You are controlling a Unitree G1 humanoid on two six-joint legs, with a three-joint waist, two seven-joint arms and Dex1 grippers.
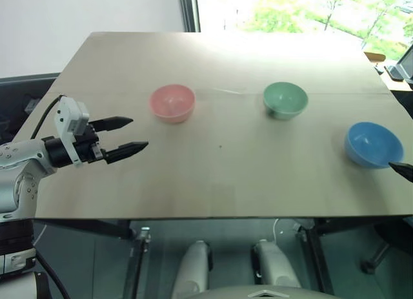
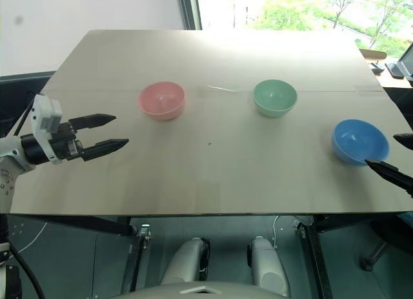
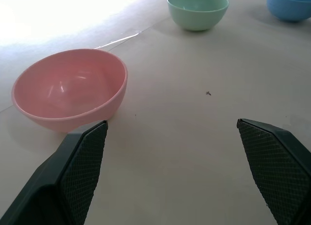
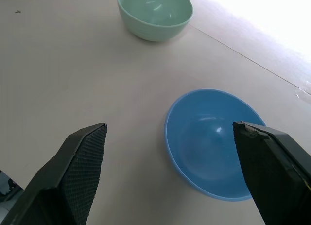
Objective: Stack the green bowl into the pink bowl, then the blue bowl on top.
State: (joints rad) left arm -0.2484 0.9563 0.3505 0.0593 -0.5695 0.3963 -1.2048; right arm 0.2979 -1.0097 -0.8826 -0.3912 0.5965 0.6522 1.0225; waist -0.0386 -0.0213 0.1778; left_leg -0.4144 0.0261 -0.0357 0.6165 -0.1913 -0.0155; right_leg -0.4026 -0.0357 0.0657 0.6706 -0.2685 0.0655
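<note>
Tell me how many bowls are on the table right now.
3. The pink bowl sits on the left, the green bowl mid-right, the blue bowl far right. All separate, none stacked.

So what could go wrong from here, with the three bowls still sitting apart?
Nothing is stacked yet, so most risks lie ahead. The green bowl sits between the other two, away from both open pincers; a long reach might nudge it and make it slide. The right pincer hovers by the blue bowl, which sits near the table edge; a clumsy bump could push it off.
</note>
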